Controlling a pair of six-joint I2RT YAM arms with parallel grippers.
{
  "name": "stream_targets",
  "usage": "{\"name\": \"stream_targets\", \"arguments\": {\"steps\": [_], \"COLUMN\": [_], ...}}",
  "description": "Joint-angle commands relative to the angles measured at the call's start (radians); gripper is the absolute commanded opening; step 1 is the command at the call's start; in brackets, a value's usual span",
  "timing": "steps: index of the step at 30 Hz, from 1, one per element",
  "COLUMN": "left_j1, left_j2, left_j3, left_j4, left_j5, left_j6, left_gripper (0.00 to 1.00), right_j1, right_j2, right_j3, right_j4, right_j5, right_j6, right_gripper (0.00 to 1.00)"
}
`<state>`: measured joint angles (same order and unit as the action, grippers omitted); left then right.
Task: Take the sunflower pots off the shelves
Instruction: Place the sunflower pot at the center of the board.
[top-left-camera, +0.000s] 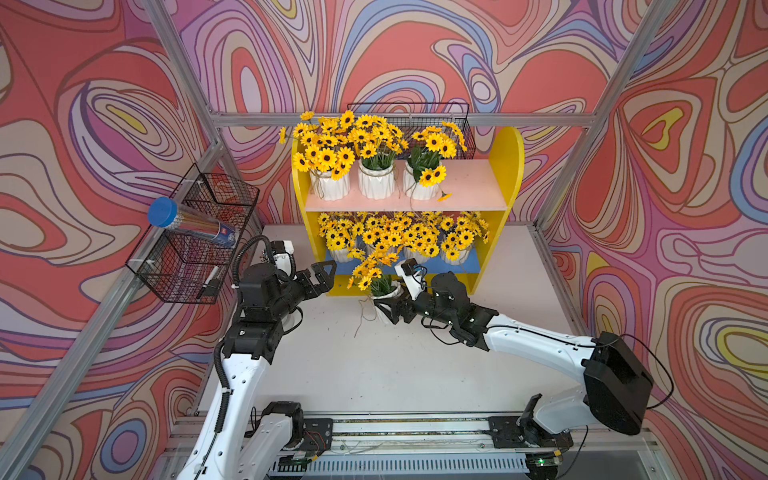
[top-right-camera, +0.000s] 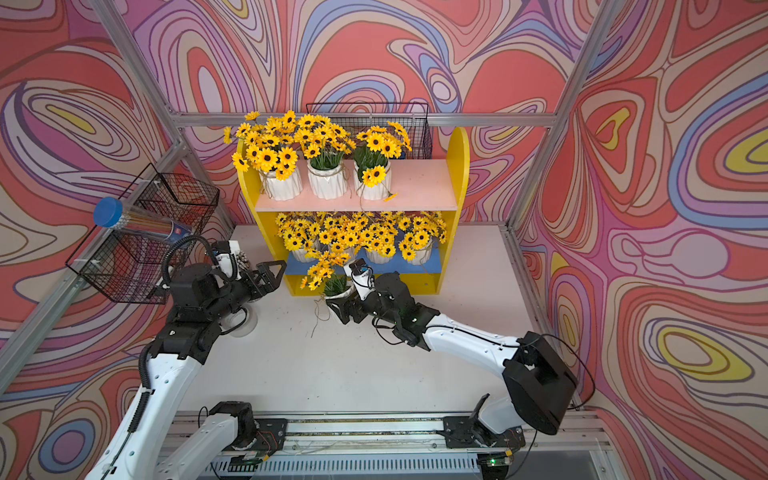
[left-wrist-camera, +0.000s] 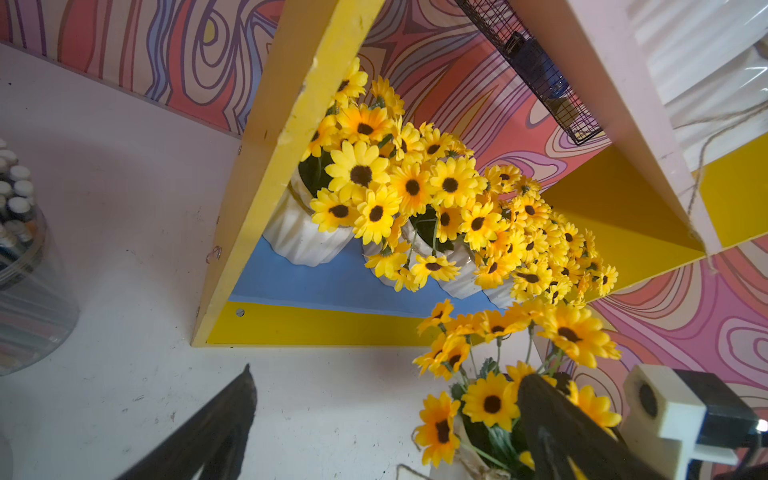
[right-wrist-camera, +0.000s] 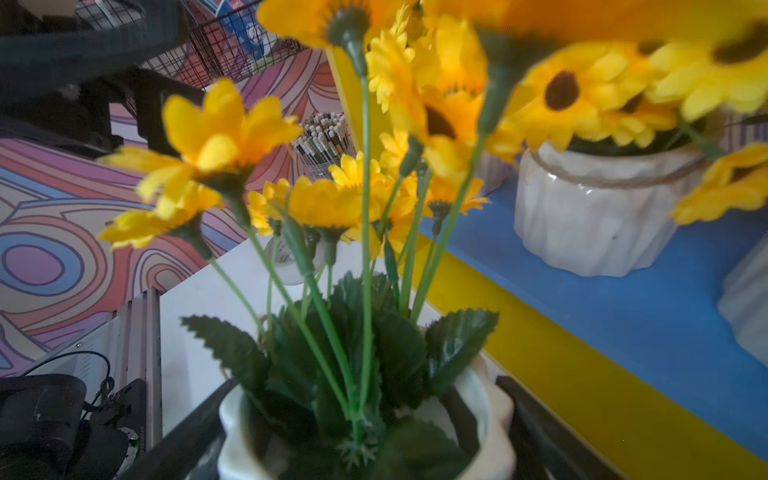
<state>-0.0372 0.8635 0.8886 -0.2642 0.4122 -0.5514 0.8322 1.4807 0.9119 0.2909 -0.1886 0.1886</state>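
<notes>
The yellow shelves (top-left-camera: 505, 166) stand at the back of the table. Three sunflower pots (top-left-camera: 376, 180) line the left part of the pale pink upper board, and several more (top-left-camera: 455, 249) crowd the blue lower board (left-wrist-camera: 307, 278). One sunflower pot (top-left-camera: 384, 293) (top-right-camera: 338, 291) is held tilted in the air in front of the shelves, with my right gripper (top-left-camera: 390, 307) (right-wrist-camera: 368, 382) shut on its white ribbed body, a finger on each side. My left gripper (top-left-camera: 322, 276) (left-wrist-camera: 386, 374) hangs open and empty to the left of that pot, near the shelves' left panel.
A black wire basket (top-left-camera: 195, 249) on the left wall holds a blue-capped tube of pencils (top-left-camera: 183, 220). Another wire basket (top-left-camera: 457, 124) hangs behind the shelves. A clear cup of pencils (left-wrist-camera: 20, 249) stands by the left arm. A loose flower (top-left-camera: 444, 196) lies on the pink board.
</notes>
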Motion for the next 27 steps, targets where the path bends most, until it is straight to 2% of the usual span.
{"name": "stream_targets", "arguments": {"steps": [1,18,27], "left_j1": [0.008,0.008,0.008], "left_j2": [-0.016,-0.027,-0.032], "left_j3": [-0.016,-0.018,-0.022], "left_j4": [0.009,0.012,0.019], "left_j5": [-0.011,-0.007,-0.016], "left_j6": [0.007,0.009,0.012], "left_gripper": [1.00,1.00,1.00], "right_j1": [0.029,0.103,0.157], "right_j2": [0.040,0.370,0.482], "right_j3": [0.023,0.149,0.168], "right_j4": [0.124,0.267,0.340], "right_j5": [-0.005,0.055,0.157], "right_j6": [0.015,0.015,-0.036], "right_gripper": [0.00,0.00,0.00]}}
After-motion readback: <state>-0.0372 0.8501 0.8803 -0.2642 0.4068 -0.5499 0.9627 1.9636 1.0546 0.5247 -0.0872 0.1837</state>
